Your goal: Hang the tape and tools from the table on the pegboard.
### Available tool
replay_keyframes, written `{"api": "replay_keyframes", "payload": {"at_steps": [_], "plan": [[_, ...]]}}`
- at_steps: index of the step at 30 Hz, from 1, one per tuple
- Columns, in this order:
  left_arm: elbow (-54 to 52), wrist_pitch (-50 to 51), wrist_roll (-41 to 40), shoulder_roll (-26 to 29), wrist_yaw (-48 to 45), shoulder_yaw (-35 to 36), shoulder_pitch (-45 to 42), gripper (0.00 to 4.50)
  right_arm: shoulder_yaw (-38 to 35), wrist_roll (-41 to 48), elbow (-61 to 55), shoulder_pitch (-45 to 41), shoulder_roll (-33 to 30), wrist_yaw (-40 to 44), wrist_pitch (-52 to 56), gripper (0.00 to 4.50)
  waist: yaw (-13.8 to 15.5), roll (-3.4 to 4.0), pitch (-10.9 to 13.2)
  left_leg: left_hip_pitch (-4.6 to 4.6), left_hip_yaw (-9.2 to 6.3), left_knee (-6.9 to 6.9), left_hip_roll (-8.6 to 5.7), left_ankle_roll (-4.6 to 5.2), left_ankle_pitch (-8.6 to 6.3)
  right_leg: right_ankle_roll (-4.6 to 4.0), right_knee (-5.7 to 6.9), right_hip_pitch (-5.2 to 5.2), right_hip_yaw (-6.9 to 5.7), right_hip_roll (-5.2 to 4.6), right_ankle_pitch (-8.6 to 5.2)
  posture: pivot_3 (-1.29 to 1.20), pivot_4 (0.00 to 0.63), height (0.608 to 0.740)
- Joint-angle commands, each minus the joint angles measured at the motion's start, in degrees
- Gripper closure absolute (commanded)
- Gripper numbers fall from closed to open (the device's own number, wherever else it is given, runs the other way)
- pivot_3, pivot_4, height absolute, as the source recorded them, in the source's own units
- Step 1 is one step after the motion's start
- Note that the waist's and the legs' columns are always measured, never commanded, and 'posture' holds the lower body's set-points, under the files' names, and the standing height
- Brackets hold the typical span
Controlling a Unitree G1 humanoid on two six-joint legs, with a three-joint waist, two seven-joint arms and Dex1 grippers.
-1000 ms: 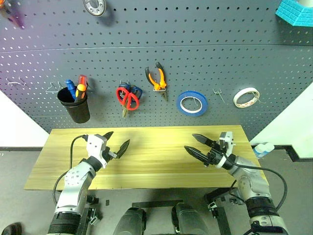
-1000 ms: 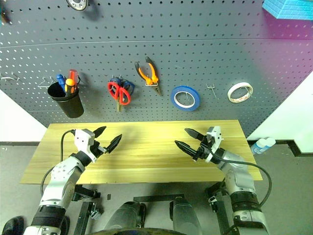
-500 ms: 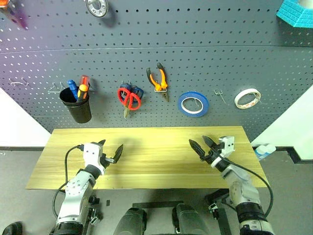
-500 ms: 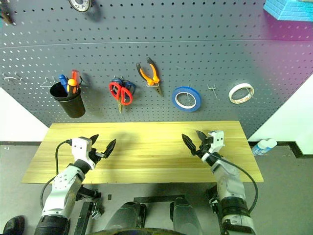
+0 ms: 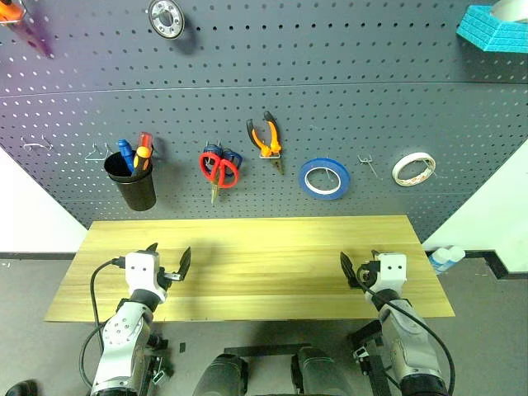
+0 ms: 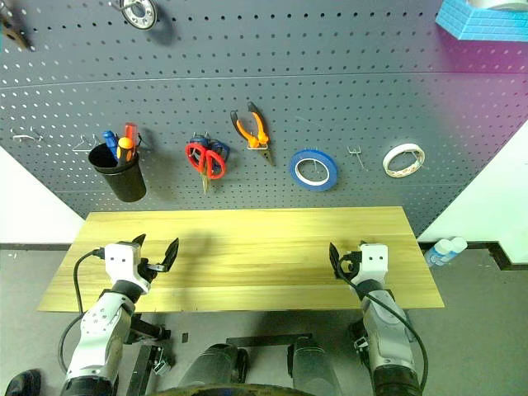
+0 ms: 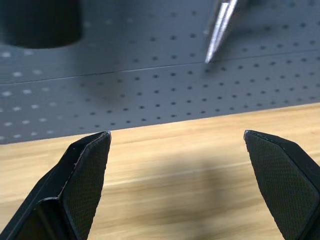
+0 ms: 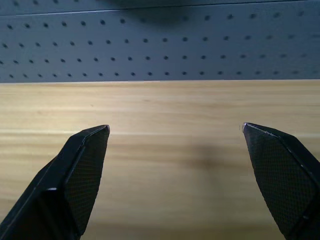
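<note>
On the dark grey pegboard (image 5: 346, 74) hang the blue tape (image 5: 324, 178), the red-handled scissors (image 5: 219, 167) and the orange-and-black pliers (image 5: 265, 138). An orange-handled screwdriver (image 5: 141, 153) stands in the black cup (image 5: 137, 186). The yellowish table (image 5: 264, 247) top is bare. My left gripper (image 5: 169, 257) hovers open over the table's near left part, empty. Over the near right part my right gripper (image 5: 357, 266) is open and empty too. Both point at the board. The left wrist view has the open left gripper (image 7: 175, 136) below the scissors' tip (image 7: 219, 30). The right wrist view shows the right gripper (image 8: 175, 127) over bare wood.
A whitish tape roll (image 5: 413, 167) hangs right of the blue one, with an empty hook (image 5: 368, 162) between them. Blue-handled scissors (image 5: 234, 157) sit behind the red ones. Blue and red screwdrivers share the cup. A teal block (image 5: 495, 25) is at the top right, bottles (image 5: 445, 257) beyond the table's right end.
Both arms have drawn back toward the table's near edge and spread outward. The right gripper has swung from pointing left to pointing at the board. Both stay open.
</note>
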Motion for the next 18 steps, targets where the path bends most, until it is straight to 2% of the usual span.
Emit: {"api": "replay_keyframes", "payload": {"at_steps": [1, 9, 12, 18], "plan": [[-3.6, -0.9, -0.7, -0.2, 0.0, 0.8, 1.7, 0.04, 0.6, -0.9, -3.6, 0.5, 0.9, -2.0, -1.1, 0.0, -0.2, -0.02, 0.0, 0.25, 0.01, -0.07, 0.01, 0.01, 0.0, 0.19, -0.08, 0.23, 0.01, 0.01, -0.16, -0.07, 0.069, 0.74], [-2.2, -0.5, -4.9, 1.5, -1.9, 5.8, 4.1, 0.04, -2.0, 0.5, -1.1, 0.2, -3.0, -0.9, -2.1, 0.0, -1.3, -0.03, -0.1, 0.31, 0.0, -0.04, 0.03, 0.01, -0.01, 0.13, -0.11, 0.34, 0.02, 0.01, -0.29, -0.08, 0.061, 0.74], [-2.2, -1.0, -6.0, 1.2, -3.6, 6.0, 4.3, 0.04, -2.5, 2.9, -0.2, -0.2, -3.8, 2.0, -2.0, 0.0, -1.3, -0.08, -0.3, 0.31, 0.0, -0.04, 0.03, 0.0, -0.01, 0.13, -0.11, 0.34, 0.02, 0.02, -0.29, -0.08, 0.057, 0.74], [0.2, -3.5, -4.4, 1.2, -3.0, 6.0, 3.3, 0.04, -3.6, 3.6, 3.0, -2.5, -6.0, 4.1, -3.0, 0.0, -1.3, -0.09, -0.4, 0.35, 0.04, -0.03, 0.03, 0.01, 0.0, 0.14, -0.12, 0.38, 0.04, 0.01, -0.29, -0.08, 0.054, 0.74]]}}
